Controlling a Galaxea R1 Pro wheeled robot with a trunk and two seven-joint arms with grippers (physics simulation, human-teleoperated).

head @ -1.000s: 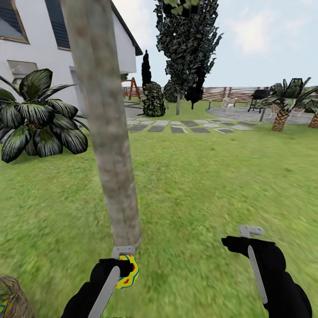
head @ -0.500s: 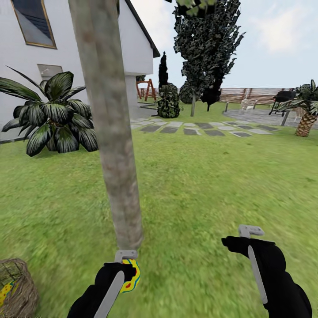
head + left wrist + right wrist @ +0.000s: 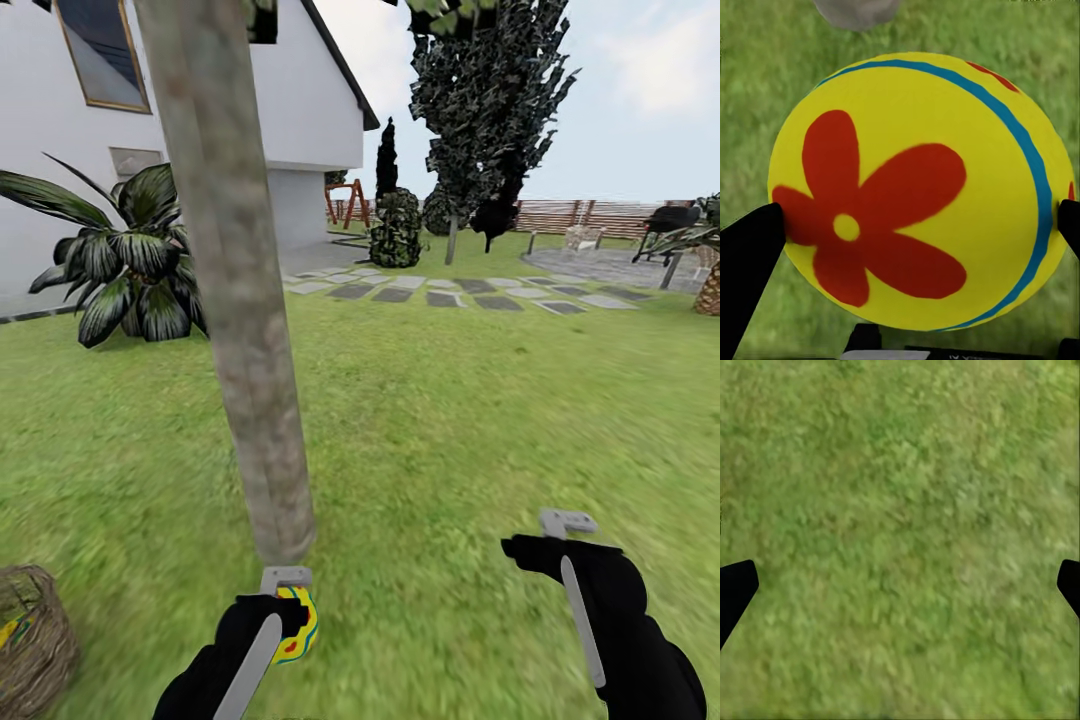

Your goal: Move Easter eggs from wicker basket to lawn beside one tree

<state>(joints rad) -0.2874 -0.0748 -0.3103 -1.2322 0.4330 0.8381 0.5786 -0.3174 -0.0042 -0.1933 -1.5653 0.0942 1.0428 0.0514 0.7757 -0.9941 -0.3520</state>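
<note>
Left gripper (image 3: pixel 290 620): clamped on one Easter egg (image 3: pixel 296 625), held above the lawn (image 3: pixel 450 420) just in front of the foot of the tree (image 3: pixel 235 300). In the left wrist view the egg (image 3: pixel 919 191) sits between the two dark fingers (image 3: pixel 746 259), touching both; its yellow shell carries a red flower mark and a blue band, with grass behind it.

Right gripper (image 3: pixel 540 545): fingers spread apart, nothing between them, hanging over bare grass to the right of the tree. The right wrist view confirms it: two dark fingertips (image 3: pixel 735 589) at opposite edges, lawn (image 3: pixel 900 540) between them.

Wicker basket (image 3: pixel 35 640): standing on the grass to the left of the tree's base, near it, partly cut by the frame edge. A patch of yellow with blue-green marking shows inside it; how many eggs it holds cannot be determined.

Tree: straight, bare grey-brown trunk, slightly tilted, rising out of frame.

Surroundings: broad-leaved plant (image 3: pixel 130 260) and white house (image 3: pixel 290 110) behind the tree on its left; grey stepping stones (image 3: pixel 470 292) and brown fence (image 3: pixel 590 215) far behind it on its right.
</note>
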